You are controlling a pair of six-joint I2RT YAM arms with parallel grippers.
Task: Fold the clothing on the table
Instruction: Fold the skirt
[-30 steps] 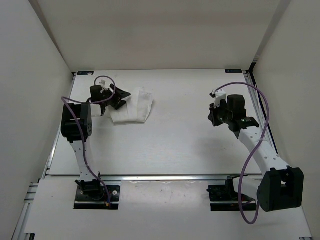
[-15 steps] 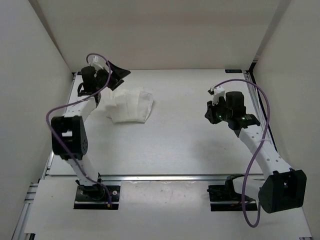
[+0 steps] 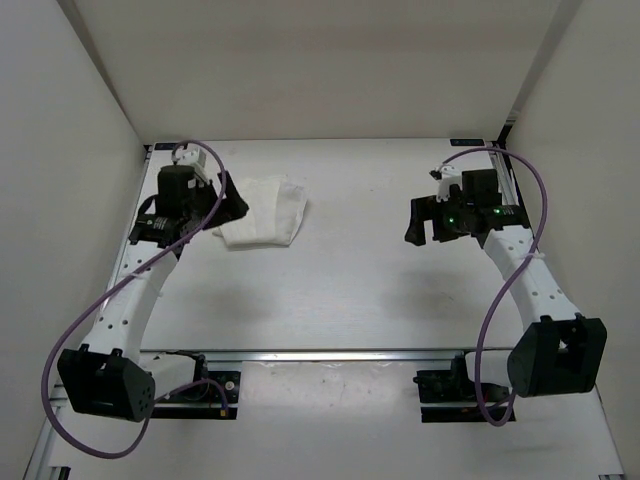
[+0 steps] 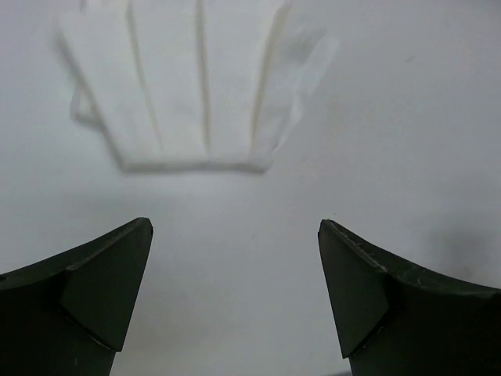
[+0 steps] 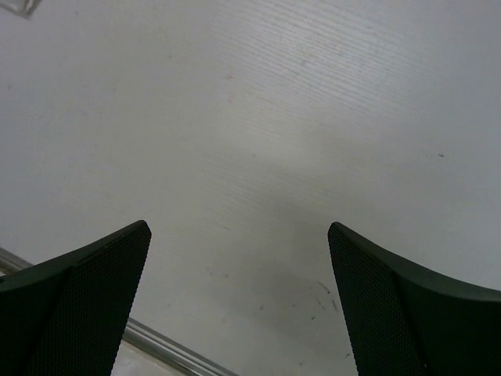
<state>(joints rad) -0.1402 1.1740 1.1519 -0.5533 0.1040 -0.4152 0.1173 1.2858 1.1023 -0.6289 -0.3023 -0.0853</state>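
Observation:
The clothing [image 3: 268, 212] lies as a small folded white bundle at the far left of the table [image 3: 350, 280]. In the left wrist view its pleated folds [image 4: 188, 86] lie flat ahead of the fingers, apart from them. My left gripper [image 3: 236, 204] hovers at the bundle's left edge, open, with only bare table between its fingertips [image 4: 235, 227]. Far from the clothing, on the right side, my right gripper [image 3: 416, 220] is open over bare tabletop [image 5: 239, 227] and holds nothing.
White walls enclose the table on three sides. A metal rail [image 3: 320, 353] runs along the near edge, and the same rail [image 5: 164, 345] shows low in the right wrist view. Purple cables loop off both arms.
The right gripper's jaws have gone from shut to wide open. The left arm has swung from the far left corner back over the bundle's left edge, its jaws open throughout.

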